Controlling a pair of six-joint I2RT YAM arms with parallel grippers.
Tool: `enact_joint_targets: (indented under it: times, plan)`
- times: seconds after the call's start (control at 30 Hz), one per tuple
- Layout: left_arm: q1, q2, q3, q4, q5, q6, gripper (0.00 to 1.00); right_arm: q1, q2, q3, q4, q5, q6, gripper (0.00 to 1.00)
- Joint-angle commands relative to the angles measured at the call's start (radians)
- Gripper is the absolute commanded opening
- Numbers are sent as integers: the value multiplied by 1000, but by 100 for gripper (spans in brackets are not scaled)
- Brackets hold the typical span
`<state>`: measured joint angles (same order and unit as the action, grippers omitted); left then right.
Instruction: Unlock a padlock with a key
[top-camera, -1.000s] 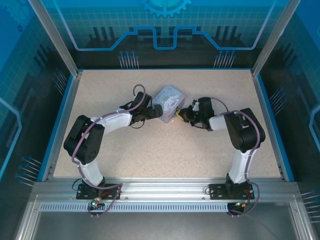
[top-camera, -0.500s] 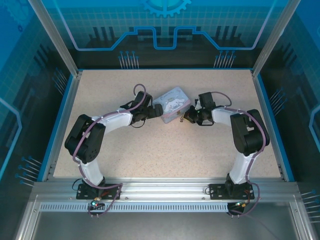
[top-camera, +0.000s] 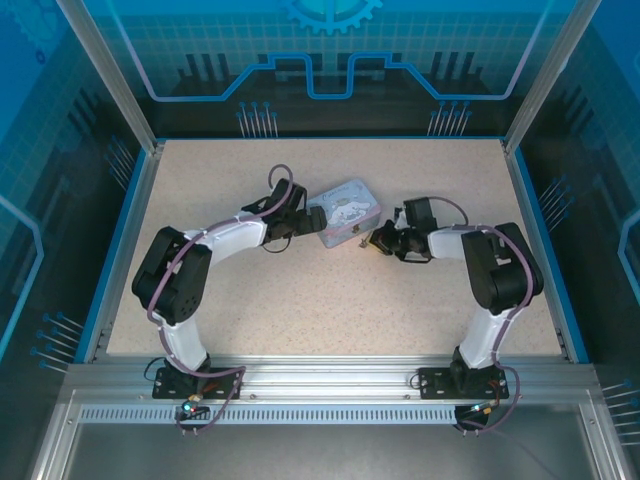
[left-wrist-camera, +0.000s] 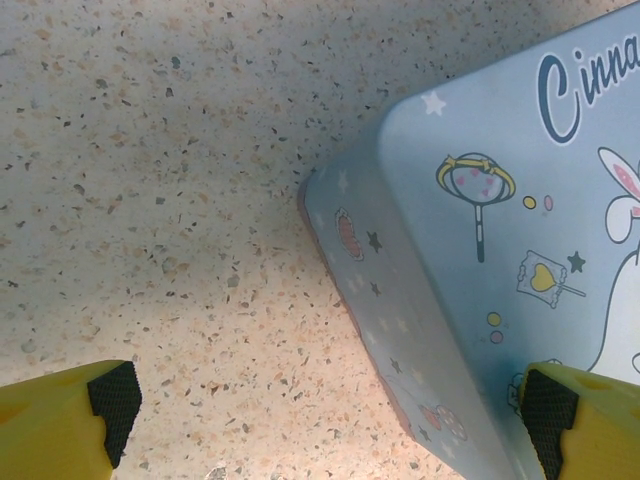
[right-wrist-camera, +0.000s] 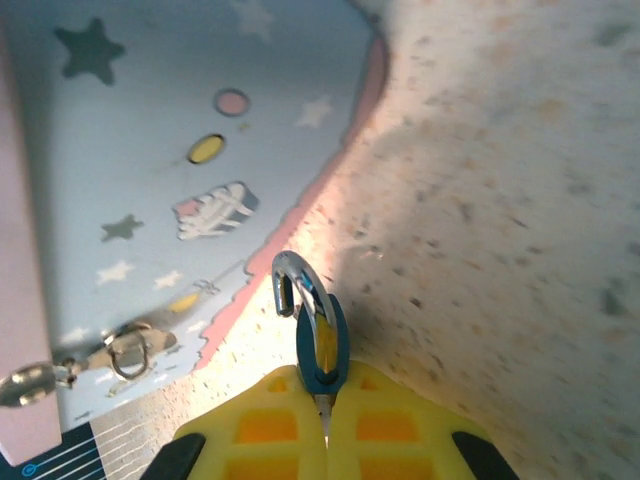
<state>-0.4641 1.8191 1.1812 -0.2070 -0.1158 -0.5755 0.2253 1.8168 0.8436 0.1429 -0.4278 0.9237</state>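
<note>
The tiny silvery metal padlock (right-wrist-camera: 321, 343) sits on the end of a thin key pinched tight between the right fingers (right-wrist-camera: 262, 428), while the left fingers (left-wrist-camera: 58, 425) stand wide apart at the pale blue tin box (left-wrist-camera: 470, 250) corner.

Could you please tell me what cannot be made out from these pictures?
- Key: too small to pick out in the top view.
- Key's head: in the right wrist view, it is hidden between the fingers of the right hand.
- Tin: in the left wrist view, its print is cut off by the right edge.
- Left hand: whether its pad touches the tin is cut off by the bottom edge.
</note>
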Motion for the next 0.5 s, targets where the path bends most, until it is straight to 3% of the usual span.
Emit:
enact_joint_targets:
  times: [0.0,0.47]
  plan:
    - [9,31,35,-154,-29,29,99,-39,-39,-43,-14,6,11,0]
    - [27,-90,90,-221,-55,57,99,-173,-254,-104,-167,53,-50,0]
